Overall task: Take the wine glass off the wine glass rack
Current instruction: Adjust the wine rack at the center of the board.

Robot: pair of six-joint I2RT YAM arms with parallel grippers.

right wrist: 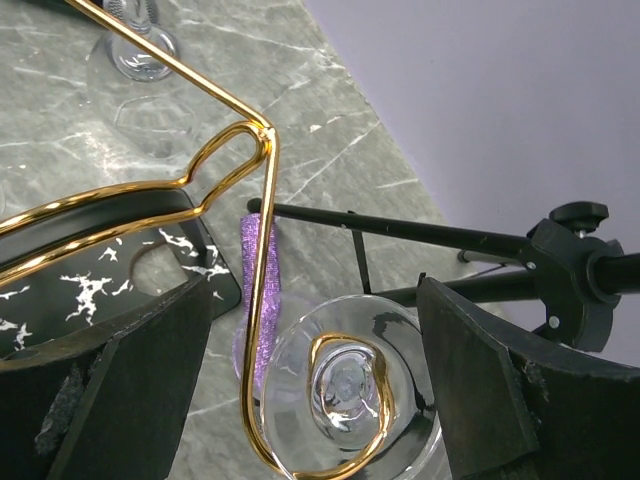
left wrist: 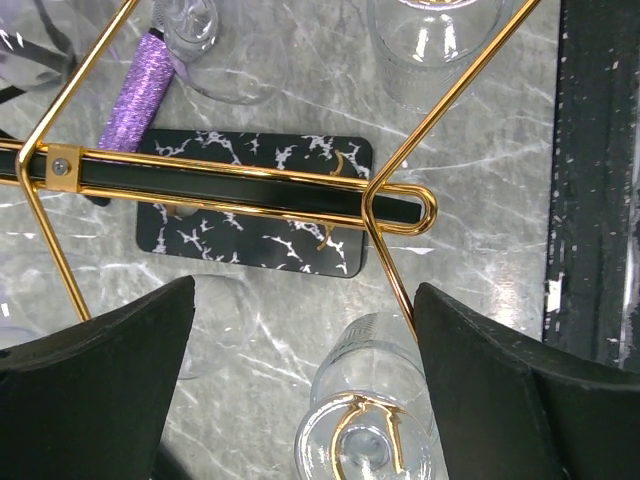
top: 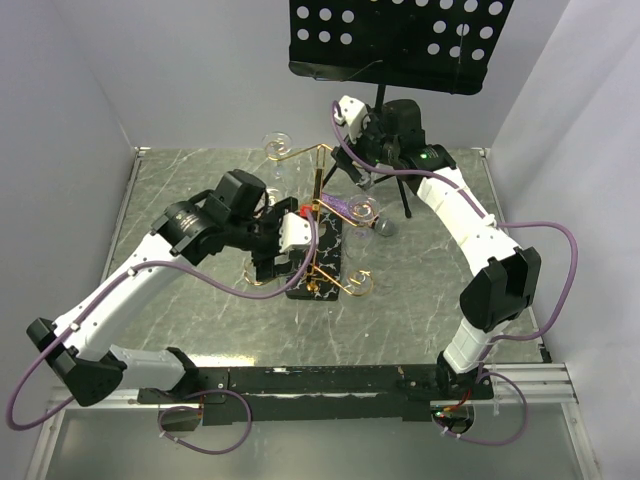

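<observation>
Wine glass [left wrist: 375, 365] hangs foot up and bowl down, clear and colourless, with its stem caught in a gold spiral at the bottom centre of your left wrist view. The wine glass rack [left wrist: 255, 180] crosses mid-frame as thin gold arms over a black, white-veined base. Your left gripper [left wrist: 300, 340] stands wide, one finger on each side of that glass. Your right gripper [right wrist: 315, 340] is wide too, framing a second glass [right wrist: 345, 395] at lower centre.

Likely a lab: white enclosure walls [top: 80, 100].
</observation>
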